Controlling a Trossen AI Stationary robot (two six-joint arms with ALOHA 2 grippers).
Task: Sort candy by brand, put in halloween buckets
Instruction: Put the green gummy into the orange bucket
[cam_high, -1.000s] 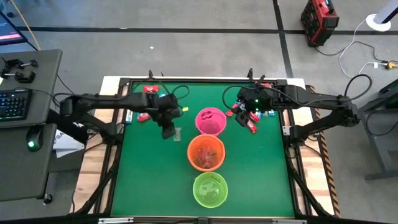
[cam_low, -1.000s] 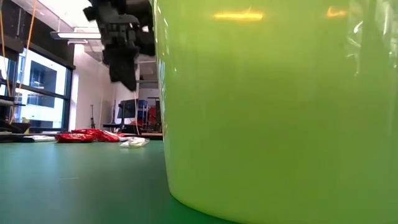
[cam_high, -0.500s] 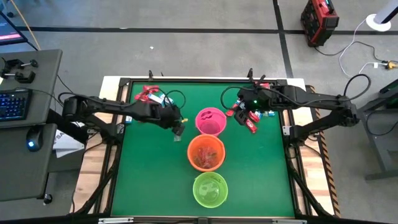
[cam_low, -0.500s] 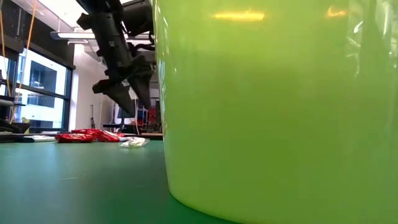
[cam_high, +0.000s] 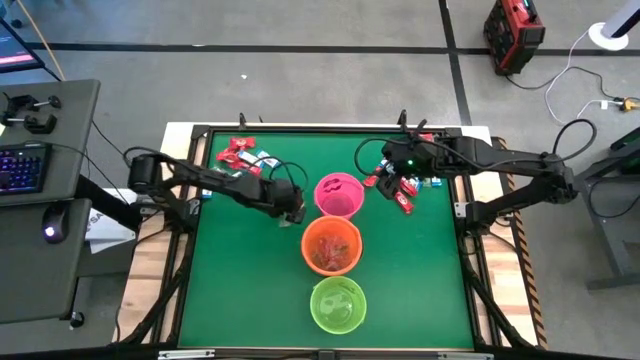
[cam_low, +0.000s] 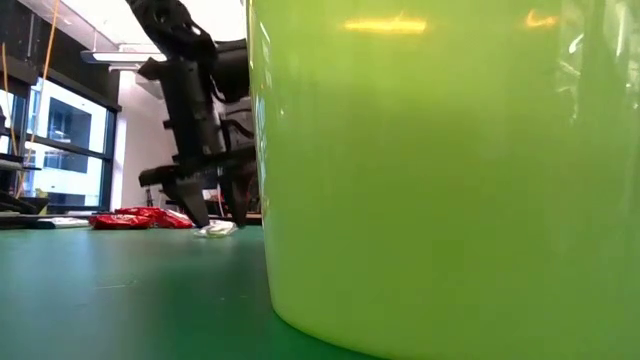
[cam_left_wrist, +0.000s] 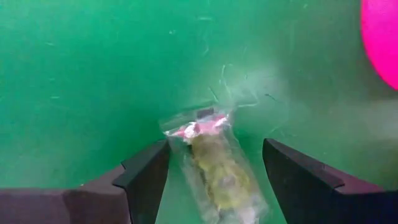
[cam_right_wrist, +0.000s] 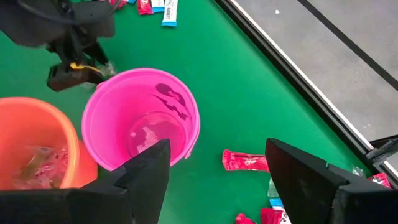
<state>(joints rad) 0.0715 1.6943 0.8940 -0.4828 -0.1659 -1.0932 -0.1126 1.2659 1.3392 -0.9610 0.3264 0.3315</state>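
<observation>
Your left claw (cam_left_wrist: 211, 180) is down at the worktop (cam_high: 420, 260) now, where a second ago it hung high over the left half. It has swung right and dropped, and its fingers stand spread on either side of a clear-wrapped candy (cam_left_wrist: 214, 158) with a red-and-white end. In the left wrist view that packet lies flat between the two tips, not yet pinched. The low view shows the same: tips at the surface, straddling the pale packet (cam_low: 215, 229).

That candy sits just left of the pink bucket (cam_high: 338, 195), which is the far one of the three; the orange bucket (cam_high: 331, 245) stands in the middle and the lime green bucket (cam_high: 337, 304) nearest you. So the reach looks finished and you are likely at the moment to close and lift.

More red and blue-and-white candies (cam_high: 240, 153) lie at the far left corner, and another cluster (cam_high: 400, 190) lies right of the pink bucket.

Your right claw (cam_right_wrist: 214, 168) hovers over that right cluster, fingers apart and empty, much as it did before.
</observation>
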